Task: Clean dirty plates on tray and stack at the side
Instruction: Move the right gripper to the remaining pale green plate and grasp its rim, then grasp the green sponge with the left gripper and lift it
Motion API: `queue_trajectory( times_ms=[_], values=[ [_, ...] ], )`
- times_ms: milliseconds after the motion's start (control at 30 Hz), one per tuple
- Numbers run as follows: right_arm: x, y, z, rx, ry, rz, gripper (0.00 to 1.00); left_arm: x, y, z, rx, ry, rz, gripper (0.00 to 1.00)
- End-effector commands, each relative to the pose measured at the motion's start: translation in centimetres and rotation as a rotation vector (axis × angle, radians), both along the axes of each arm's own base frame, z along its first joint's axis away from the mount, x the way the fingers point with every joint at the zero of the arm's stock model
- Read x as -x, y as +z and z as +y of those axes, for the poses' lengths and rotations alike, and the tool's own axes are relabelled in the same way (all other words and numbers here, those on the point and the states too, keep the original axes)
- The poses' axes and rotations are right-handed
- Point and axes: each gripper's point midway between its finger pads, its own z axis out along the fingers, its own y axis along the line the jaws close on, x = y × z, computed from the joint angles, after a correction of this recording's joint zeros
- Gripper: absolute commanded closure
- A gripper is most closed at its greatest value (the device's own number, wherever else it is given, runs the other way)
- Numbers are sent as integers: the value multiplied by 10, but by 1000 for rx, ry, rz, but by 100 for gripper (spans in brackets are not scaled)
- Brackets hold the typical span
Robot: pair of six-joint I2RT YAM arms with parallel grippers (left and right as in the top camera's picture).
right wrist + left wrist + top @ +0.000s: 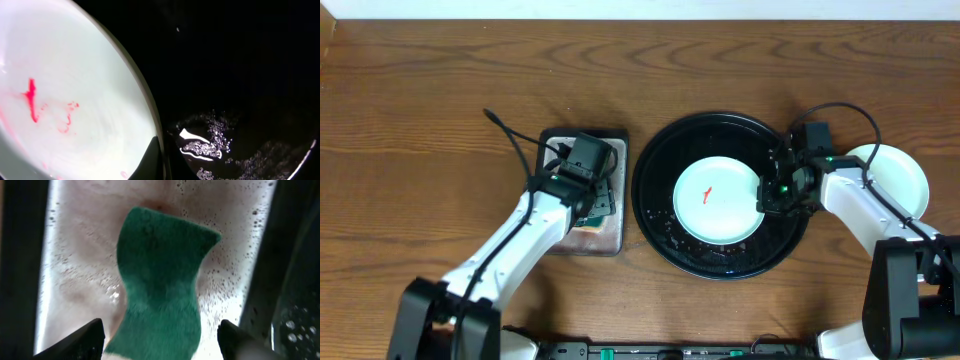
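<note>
Currently: red-smeared mint plate on black tray, right gripper at its rim, grip undeterminable; left gripper spread wide, empty, astride green sponge, best closed squarely mid-sponge before wiping.

Pale mint plate smeared red, flat at centre of wet glossy black tray, clean pale plate beside it, right.
</note>
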Motion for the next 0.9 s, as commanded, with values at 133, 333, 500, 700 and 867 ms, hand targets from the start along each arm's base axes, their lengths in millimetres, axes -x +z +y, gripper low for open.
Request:
queue_trajectory(
  times_ms=[133,333,500,700,867],
  values=[
    [9,-10,3,-1,26,13,99,-15,-19,6,-58,25,-22,27],
    [8,-9,3,-2,26,9,99,-16,-33,6,-70,25,6,27],
    [8,-9,3,-2,26,8,99,-14,-53,8,-91,24,49,42],
    [8,-9,3,-2,26,8,99,-16,-54,7,-91,24,48,93],
    [8,-9,3,-2,26,8,99,-23,-26,4,-59,23,-31,76]
  ],
)
